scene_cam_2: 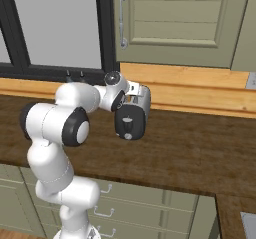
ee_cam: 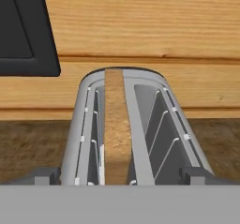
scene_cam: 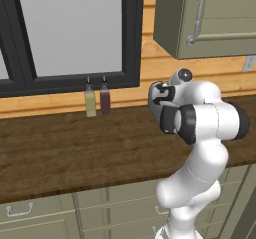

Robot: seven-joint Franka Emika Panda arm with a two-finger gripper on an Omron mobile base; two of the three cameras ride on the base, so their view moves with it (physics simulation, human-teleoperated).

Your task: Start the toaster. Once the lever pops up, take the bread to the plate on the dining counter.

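Wood-topped counter (scene_cam_2: 200,153) ran under a plank backsplash, with a dark-framed window (scene_cam: 70,33) and grey-green wall cabinet (scene_cam_2: 180,23) above.

Gripper (ee_cam: 119,181): the two dark tips sat far apart at the bottom of the hand view, one at each lower corner, nothing between them. Jaws wide, holding nothing.

Toaster (ee_cam: 123,129) lay directly ahead of and below the hand, which looked down along its length. Its long axis ran away from the hand toward the backsplash, and the two slots ran the same way. Bread (ee_cam: 116,129) stood on edge in the slot at left in the hand view, its crust edge showing over the full slot length; the other slot showed bare wire guides. Jaw line crossed the slots, so the tips straddled the toaster body.

In the right base view the toaster (scene_cam_2: 133,114) stood on the counter near the backsplash, its dark end panel with the round knob facing the front edge, the hand just above and behind that end. Lever could not be made out in any view.

Two bottles (scene_cam: 97,99) stood against the backsplash, well to the left of the arm.

Judgement: start step not yet done. The coming move turns on reaching the dark end panel, which lay on the near, front-edge side, below the hand.
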